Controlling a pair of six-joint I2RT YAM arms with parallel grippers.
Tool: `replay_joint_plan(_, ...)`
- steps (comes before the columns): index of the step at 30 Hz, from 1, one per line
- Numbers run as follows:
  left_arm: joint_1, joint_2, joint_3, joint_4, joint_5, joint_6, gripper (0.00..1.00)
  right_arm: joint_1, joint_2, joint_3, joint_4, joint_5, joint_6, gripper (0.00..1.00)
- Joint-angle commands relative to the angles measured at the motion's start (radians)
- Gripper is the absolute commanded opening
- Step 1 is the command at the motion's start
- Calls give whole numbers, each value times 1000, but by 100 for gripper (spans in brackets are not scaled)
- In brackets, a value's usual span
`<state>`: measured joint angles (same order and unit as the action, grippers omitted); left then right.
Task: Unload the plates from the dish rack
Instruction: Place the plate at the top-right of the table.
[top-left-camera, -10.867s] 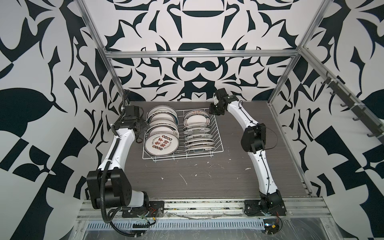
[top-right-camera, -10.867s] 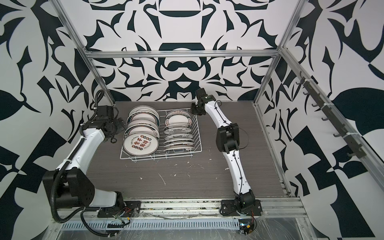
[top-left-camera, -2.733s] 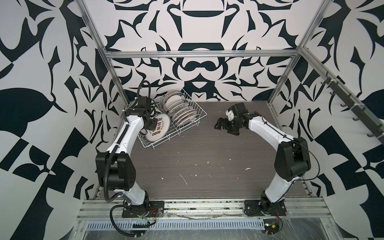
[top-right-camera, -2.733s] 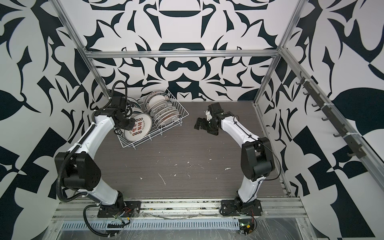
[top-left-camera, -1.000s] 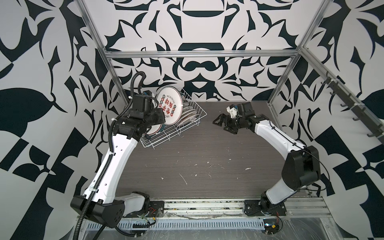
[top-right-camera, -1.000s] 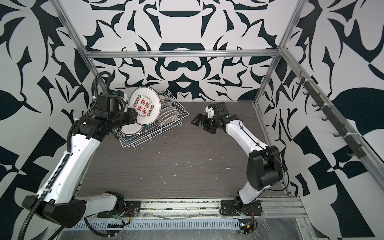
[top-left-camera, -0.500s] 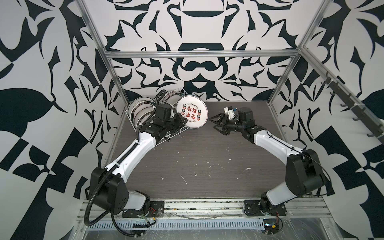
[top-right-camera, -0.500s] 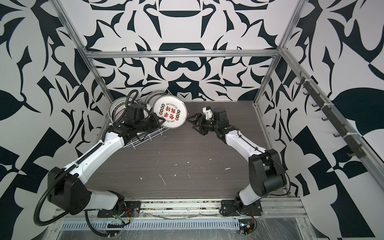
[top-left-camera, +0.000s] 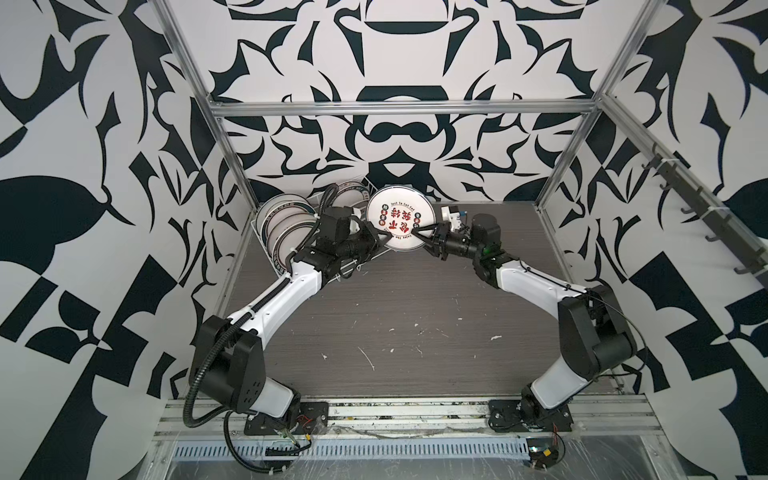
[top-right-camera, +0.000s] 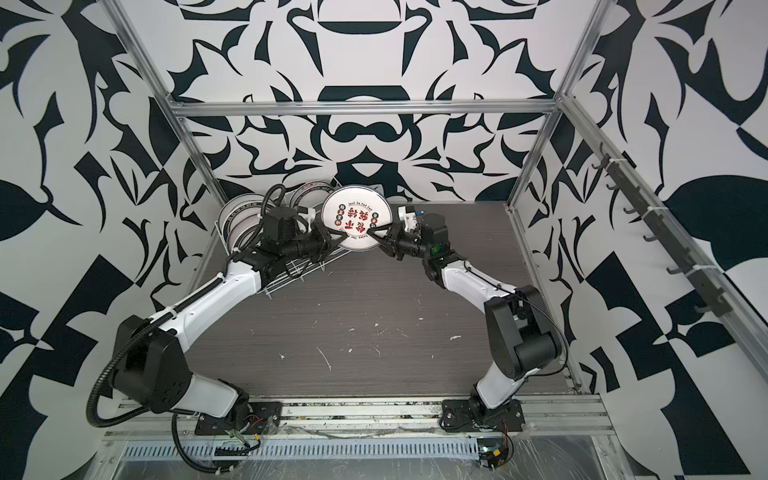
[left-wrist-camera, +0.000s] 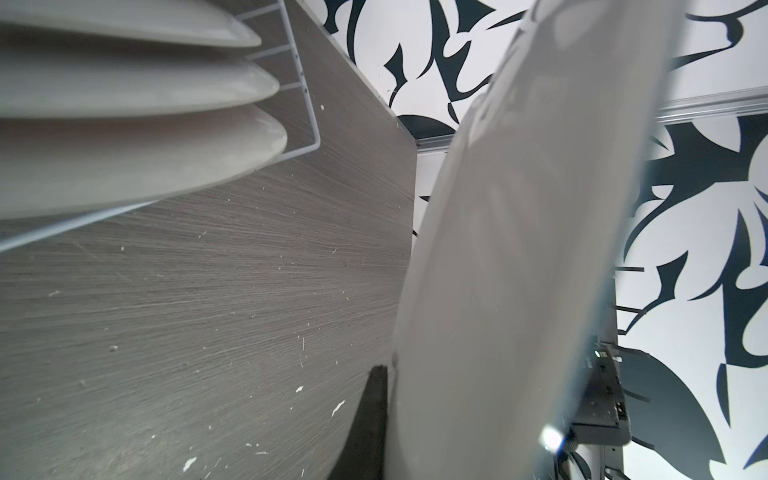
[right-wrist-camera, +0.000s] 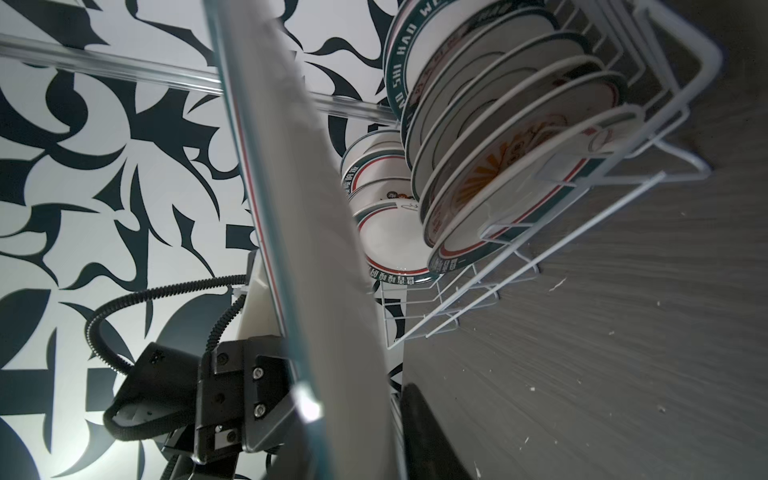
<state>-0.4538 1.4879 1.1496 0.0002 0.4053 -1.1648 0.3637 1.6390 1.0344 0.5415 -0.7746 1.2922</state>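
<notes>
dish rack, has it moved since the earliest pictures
Yes. The dish rack has shifted from mid-table back toward the far-left frame post, and it now sits turned, close beside it.
</notes>
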Motion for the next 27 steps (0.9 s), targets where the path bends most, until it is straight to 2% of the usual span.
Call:
replay_joint_plan(1, 0, -8, -5, 95, 33, -33, 6, 0, -19, 2, 108, -3, 10, 16)
replay_joint_plan(4, -1, -10, -17, 87, 28, -37, 12, 0, -19, -2, 119, 9, 9, 0)
replay_joint_plan(9, -1, -7, -24, 83, 38, -17, 21, -11, -17, -2, 112, 16, 3, 0)
replay_joint_plan(12, 0, -10, -17, 78, 36, 13, 42, -18, -28, 9, 73, 22, -23, 0)
replay_joint_plan(15, 3, -21, -1, 35, 12, 68, 58, -33, -57, 19, 1, 46, -66, 0)
replay_joint_plan(19, 31, -53, 15, -47, -24, 150, 70, -69, -126, 21, -154, 112, -159, 0)
replay_joint_plan(23, 101, -86, 49, -182, -67, 257, 76, -115, -198, 12, -320, 202, -245, 0)
replay_joint_plan(24, 121, -94, 59, -221, -93, 287, 82, -131, -218, 7, -368, 230, -265, 0)
replay_joint_plan(27, 159, -115, 100, -357, -217, 387, 91, -184, -268, -2, -536, 320, -325, 0)
